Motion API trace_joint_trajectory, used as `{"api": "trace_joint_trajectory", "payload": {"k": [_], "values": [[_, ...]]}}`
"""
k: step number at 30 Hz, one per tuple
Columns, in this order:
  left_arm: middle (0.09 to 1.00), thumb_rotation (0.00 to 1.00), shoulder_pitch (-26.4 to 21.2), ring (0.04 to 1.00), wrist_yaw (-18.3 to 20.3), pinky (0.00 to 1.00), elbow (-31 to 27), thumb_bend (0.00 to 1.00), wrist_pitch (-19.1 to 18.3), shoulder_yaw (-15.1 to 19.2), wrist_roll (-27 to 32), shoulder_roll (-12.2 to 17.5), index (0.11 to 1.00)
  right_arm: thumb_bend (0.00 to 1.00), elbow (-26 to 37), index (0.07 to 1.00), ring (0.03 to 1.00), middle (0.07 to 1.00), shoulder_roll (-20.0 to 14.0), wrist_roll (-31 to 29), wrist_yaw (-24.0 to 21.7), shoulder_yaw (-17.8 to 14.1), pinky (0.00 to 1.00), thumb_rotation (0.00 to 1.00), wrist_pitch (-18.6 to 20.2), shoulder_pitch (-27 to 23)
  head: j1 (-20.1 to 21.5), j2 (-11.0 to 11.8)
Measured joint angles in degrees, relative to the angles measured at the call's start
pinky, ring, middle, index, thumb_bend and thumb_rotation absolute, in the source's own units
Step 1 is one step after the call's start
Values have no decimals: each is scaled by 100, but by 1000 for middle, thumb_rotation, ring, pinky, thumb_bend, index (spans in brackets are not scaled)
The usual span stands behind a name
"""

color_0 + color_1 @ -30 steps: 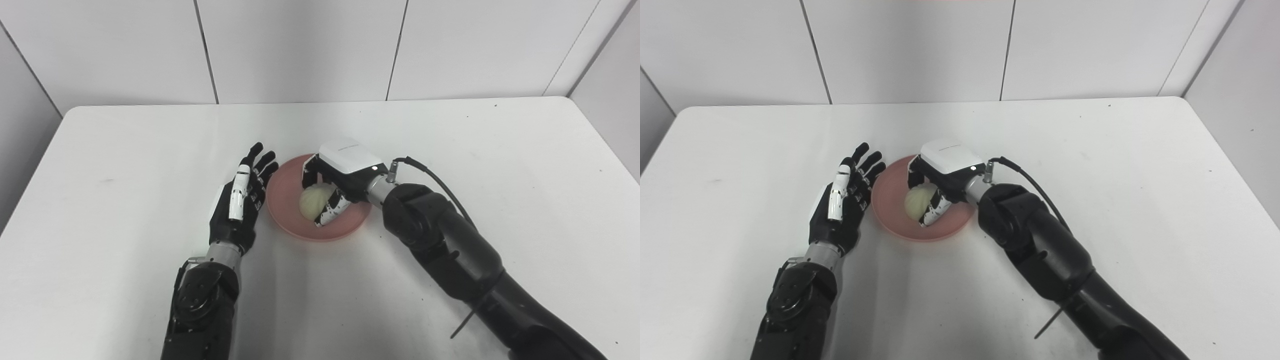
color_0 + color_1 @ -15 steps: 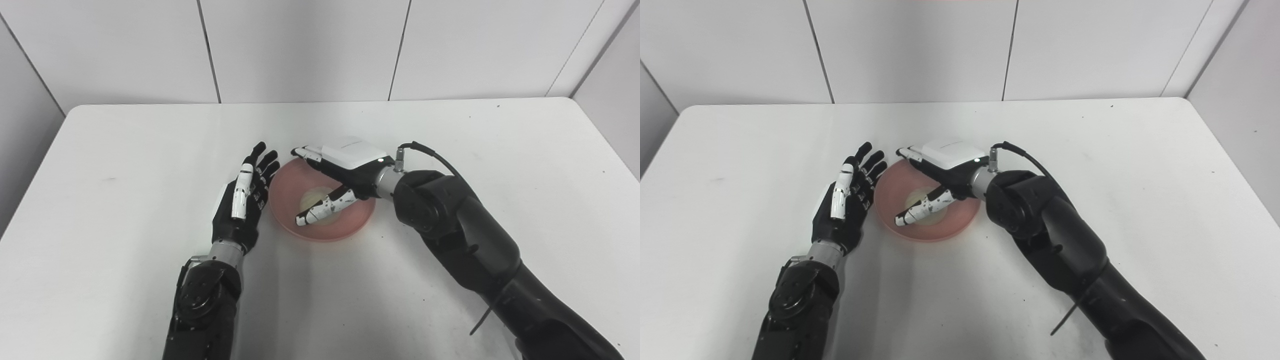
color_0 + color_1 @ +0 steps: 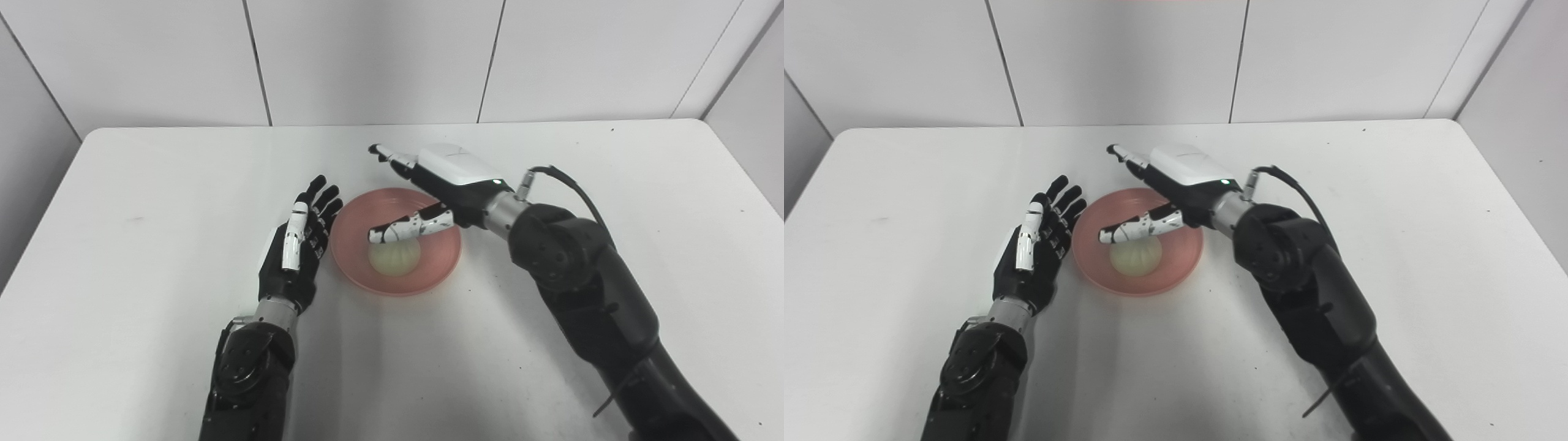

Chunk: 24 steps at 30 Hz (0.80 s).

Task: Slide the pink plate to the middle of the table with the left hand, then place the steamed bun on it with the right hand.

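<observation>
White desk point(image 3: 153, 184) fills most of view, rounded corners at 10 and 2 o'clock. Pale panelled wall point(image 3: 367, 61) at 12 o'clock, dark vertical seams. Faint dark specks on desk surface.

White table point(image 3: 551, 171) lies bare around the pink plate point(image 3: 441, 269); left hand point(image 3: 297, 251) stands just beside its left rim, blocking that side.

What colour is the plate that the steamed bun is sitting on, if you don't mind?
The plate is pink, seen best in the left eye view.
</observation>
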State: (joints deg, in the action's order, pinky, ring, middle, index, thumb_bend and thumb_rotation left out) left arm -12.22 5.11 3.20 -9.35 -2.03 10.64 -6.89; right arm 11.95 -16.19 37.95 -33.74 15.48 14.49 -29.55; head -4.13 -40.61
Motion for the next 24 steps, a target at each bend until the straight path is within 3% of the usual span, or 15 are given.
{"api": "trace_joint_trajectory", "payload": {"k": [10, 17, 24], "values": [[935, 1000, 261, 936, -124, 962, -388, 404, -55, 201, -84, 55, 945, 899, -76, 1000, 937, 998, 98, -935, 835, -635, 833, 962, -11, 659, -44, 44], [928, 1000, 440, 943, -118, 969, -430, 429, 231, 266, -93, 200, 939, 751, -88, 1000, 999, 1000, 460, -1438, 1727, -1223, 965, 1000, -31, 1230, -44, 105], [934, 1000, 582, 938, -122, 962, -306, 451, 706, 251, -247, 268, 943, 615, -484, 1000, 1000, 1000, 785, -1933, 2679, -1516, 1000, 1000, -836, 1650, -9, 158]]}}
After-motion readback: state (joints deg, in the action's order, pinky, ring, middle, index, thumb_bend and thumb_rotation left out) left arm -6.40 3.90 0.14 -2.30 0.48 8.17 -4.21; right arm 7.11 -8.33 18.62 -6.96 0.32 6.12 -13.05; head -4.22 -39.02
